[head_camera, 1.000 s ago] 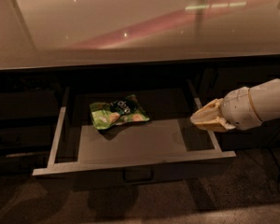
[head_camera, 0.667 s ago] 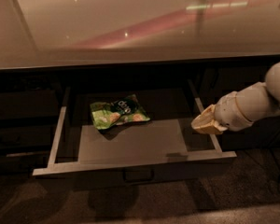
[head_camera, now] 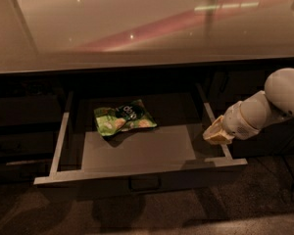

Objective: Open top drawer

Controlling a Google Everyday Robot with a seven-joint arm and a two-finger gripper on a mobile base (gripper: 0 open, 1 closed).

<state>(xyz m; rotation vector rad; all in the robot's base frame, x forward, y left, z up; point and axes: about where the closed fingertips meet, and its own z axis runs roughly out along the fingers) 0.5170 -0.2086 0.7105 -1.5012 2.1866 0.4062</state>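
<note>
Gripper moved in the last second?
Yes. The gripper shifted slightly along the right rail toward the front of the top drawer, which stayed put.

A broad, glossy pale counter top fills the upper half of the view, and the dim light shows on it as a pinkish streak, a bright strip of light near the top right and a few small glints. Under its edge run dark cabinet fronts, nearly black in the shade, with the gripper low at the right in front of them. Below lies a dark, brownish speckled floor with soft shadows across it.
</note>
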